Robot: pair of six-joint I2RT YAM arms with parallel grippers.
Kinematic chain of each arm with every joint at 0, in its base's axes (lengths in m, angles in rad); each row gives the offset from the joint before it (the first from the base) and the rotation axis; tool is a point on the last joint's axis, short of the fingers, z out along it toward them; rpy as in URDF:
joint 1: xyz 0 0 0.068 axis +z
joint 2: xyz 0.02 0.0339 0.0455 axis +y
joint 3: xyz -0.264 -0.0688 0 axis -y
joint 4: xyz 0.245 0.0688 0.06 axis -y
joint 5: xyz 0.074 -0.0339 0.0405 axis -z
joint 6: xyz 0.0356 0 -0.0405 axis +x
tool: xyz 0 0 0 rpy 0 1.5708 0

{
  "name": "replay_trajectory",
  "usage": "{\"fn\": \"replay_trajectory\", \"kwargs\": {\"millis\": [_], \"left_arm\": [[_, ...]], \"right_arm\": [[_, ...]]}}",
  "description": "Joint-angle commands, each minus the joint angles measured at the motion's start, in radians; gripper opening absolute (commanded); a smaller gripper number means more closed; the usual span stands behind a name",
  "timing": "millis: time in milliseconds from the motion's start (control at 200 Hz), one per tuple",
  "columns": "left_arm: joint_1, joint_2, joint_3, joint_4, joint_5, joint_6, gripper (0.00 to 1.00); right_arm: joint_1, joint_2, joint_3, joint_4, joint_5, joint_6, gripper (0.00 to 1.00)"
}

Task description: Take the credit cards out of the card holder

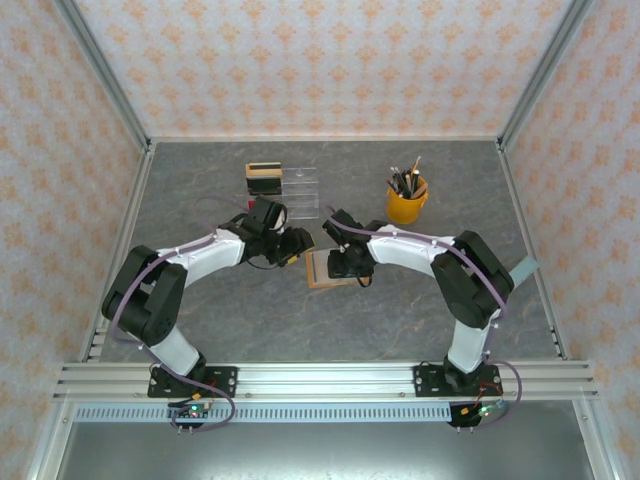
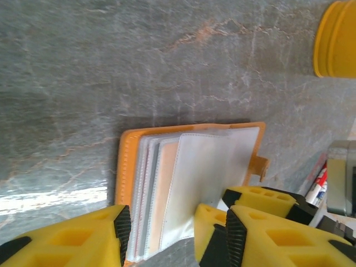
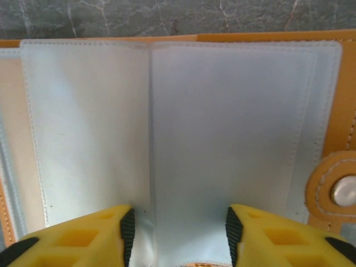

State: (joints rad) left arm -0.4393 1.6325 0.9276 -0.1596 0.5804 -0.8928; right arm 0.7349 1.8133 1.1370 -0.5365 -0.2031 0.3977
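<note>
Top view, card holder (image 1: 318, 272): lies open on the grey table (image 1: 400, 330), between the two grippers, with its orange rim seen at the near-left edge.
Top view, left gripper (image 1: 290, 245): is placed at the holder's left side; the jaw gap cannot be made out from here.
Top view, right gripper (image 1: 345, 262): is lowered over the holder's right half, which is partly hidden by it.
Top view, surroundings: a yellow cup (image 1: 406, 205) of pens and a clear stand (image 1: 300, 185) are set well apart from the holder, toward the back wall.
Left wrist view, card holder (image 2: 129, 161): is seen open, with clear sleeves (image 2: 200, 167) fanned across it and a closing tab (image 2: 259, 167) at its far side.
Left wrist view, left gripper (image 2: 162, 228): the jaws are held partly apart with the sleeve ends below and beyond them; the sleeves are not pinched.
Right wrist view, card holder (image 3: 339, 111): two sleeve pages are spread flat, and a snap (image 3: 345, 191) is seen on the orange tab at the right.
Right wrist view, right gripper (image 3: 179, 228): the jaws are held about half apart astride the flat sleeve beside its fold, and nothing is clamped.
</note>
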Motion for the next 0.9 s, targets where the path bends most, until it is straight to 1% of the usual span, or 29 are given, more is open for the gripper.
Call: {"fn": "replay_trajectory", "kwargs": {"millis": [0, 85, 265, 480, 761, 896], "left_arm": [[-0.027, 0.024, 0.008, 0.032, 0.041, -0.004, 0.47], [-0.046, 0.032, 0.023, 0.026, 0.042, 0.000, 0.45], [-0.084, 0.072, 0.056, 0.003, 0.032, 0.008, 0.44], [-0.092, 0.100, 0.072, -0.032, -0.013, 0.019, 0.44], [-0.095, 0.160, 0.083, 0.066, 0.091, 0.000, 0.44], [-0.098, 0.182, 0.095, 0.115, 0.128, -0.017, 0.41]], "right_arm": [[0.001, 0.042, -0.007, -0.046, 0.069, 0.007, 0.44], [0.001, 0.044, -0.015, -0.044, 0.072, 0.010, 0.42], [0.000, 0.040, -0.029, -0.027, 0.067, 0.019, 0.40], [-0.005, 0.034, -0.037, -0.018, 0.061, 0.021, 0.39], [-0.016, 0.009, -0.056, 0.014, 0.023, 0.026, 0.38], [-0.033, -0.055, -0.088, 0.056, -0.007, 0.043, 0.36]]}}
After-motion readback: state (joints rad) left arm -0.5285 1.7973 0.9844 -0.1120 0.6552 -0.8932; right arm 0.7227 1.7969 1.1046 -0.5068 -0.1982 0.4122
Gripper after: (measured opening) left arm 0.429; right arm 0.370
